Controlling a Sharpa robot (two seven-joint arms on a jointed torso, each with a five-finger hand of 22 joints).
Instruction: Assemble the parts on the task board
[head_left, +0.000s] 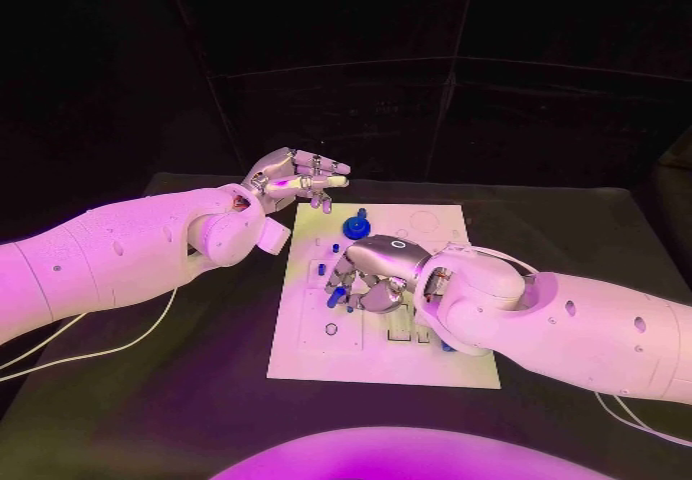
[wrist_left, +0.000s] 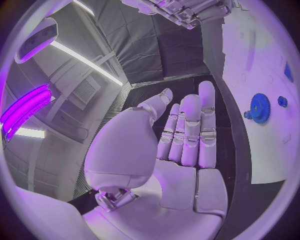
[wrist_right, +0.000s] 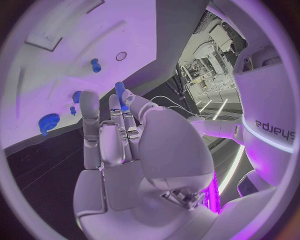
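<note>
Head view: the black table carries the white task board, which serves as the reference for all positions below. The board lies flat at the centre of the table, with its long sides running away from the robot.

The right arm enters over the board's near right corner. The right hand is positioned above the middle of the board, fingers pointing down toward the surface. It holds a blue peg between thumb and fingers; in the right wrist view the peg stands up from the fingertips, and in the head view its blue tip shows under the hand, just above the board.

The left arm reaches toward the board's far left corner. The left hand is raised just beyond that corner, off the board. Its fingers are extended, side by side, and it holds nothing; the left wrist view shows the flat palm and straight fingers.

A blue gear sits on the far part of the board, between the two hands. A smaller blue part lies on the board just beside the gear.
</note>
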